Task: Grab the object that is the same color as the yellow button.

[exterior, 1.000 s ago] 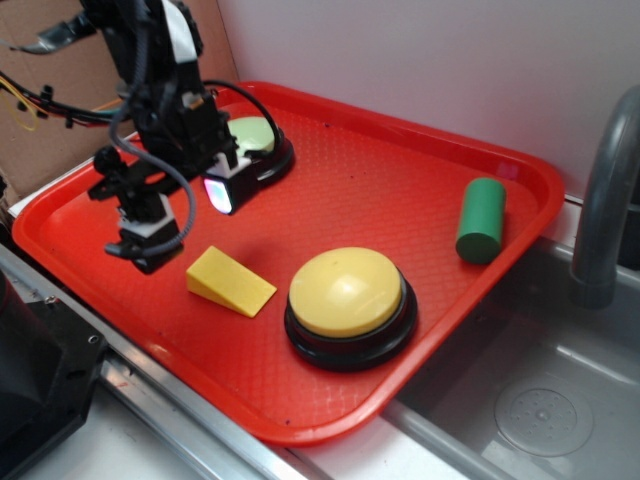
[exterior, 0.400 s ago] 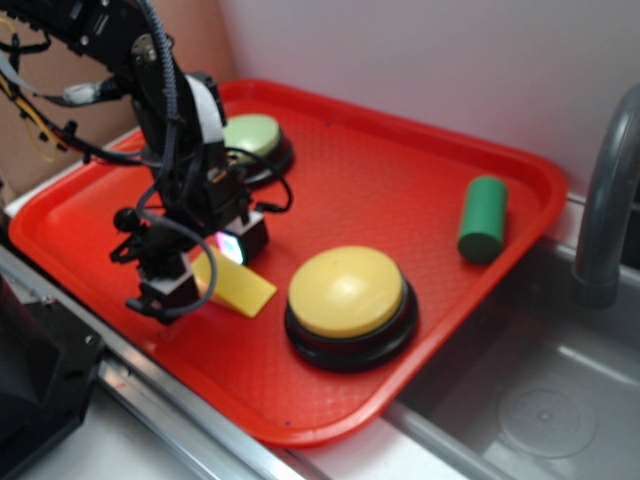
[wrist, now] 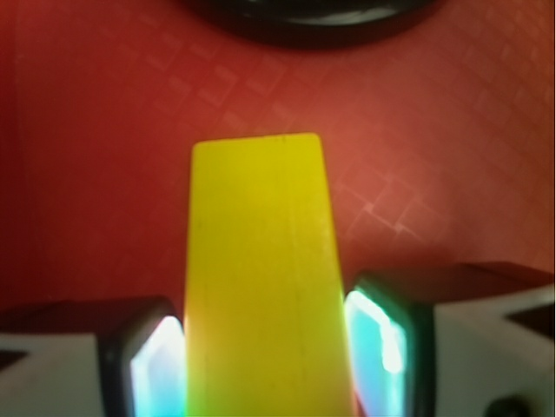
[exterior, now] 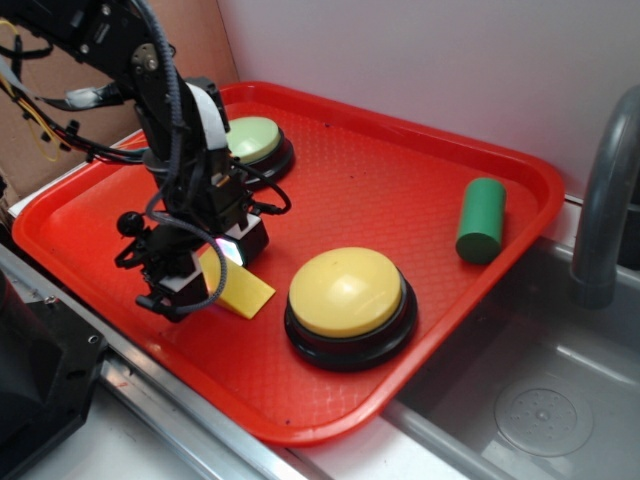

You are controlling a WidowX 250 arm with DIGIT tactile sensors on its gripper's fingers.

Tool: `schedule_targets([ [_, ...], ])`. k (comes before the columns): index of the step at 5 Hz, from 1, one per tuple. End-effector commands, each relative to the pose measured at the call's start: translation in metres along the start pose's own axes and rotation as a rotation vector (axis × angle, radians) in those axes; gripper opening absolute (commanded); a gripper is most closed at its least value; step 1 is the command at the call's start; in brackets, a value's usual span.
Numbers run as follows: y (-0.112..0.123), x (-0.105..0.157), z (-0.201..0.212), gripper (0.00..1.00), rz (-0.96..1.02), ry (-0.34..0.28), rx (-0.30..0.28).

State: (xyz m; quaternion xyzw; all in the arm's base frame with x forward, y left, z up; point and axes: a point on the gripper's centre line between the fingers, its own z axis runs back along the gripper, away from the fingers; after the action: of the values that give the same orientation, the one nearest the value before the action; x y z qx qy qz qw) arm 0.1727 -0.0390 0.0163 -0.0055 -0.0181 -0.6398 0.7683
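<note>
Wedge (wrist: 261,278) is the yellow block you're after, and it sits on the red tray (exterior: 400,180) toward the near left, just left of the yellow button (exterior: 346,290); in the exterior view only its right end (exterior: 243,293) pokes out from under the arm, the rest is hidden behind the gripper (exterior: 205,270); the gripper is down over the wedge's left part, low on the tray; in the wrist view you can see the wedge running straight up the middle between the two fingers, with the left pad (wrist: 161,360) and the right pad (wrist: 373,343) glowing pale blue-green right at its sides; they look like they're touching or as good as touching the yellow faces, no tray showing between pad and block, so I'd call it clamped on the wedge, though the bottom edge of the frame cuts off the contact lower down; whether the wedge is lifted off the tray or lying on it I can't tell; the dark curved edge at the top of the wrist view is a button base (wrist: 313,13), blurry; elsewhere on the tray you've got the green button (exterior: 250,138) at the far left, just behind the arm, and the green cylinder (exterior: 481,220) lying on its side by the right rim, well apart from everything else; a grey faucet (exterior: 600,210) stands off the tray's right side over the sink (exterior: 540,400).
</note>
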Motion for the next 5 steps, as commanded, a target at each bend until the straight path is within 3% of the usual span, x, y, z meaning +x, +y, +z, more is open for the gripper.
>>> schedule_targets([
  [1,0.021,0.005,0.053,0.0,0.393,0.122,0.043],
  [2,0.034,-0.002,0.089,0.0,0.643,0.148,0.055],
  [3,0.051,-0.013,0.12,0.0,0.893,0.133,0.017],
  [5,0.078,-0.034,0.171,0.0,1.337,0.055,0.037],
])
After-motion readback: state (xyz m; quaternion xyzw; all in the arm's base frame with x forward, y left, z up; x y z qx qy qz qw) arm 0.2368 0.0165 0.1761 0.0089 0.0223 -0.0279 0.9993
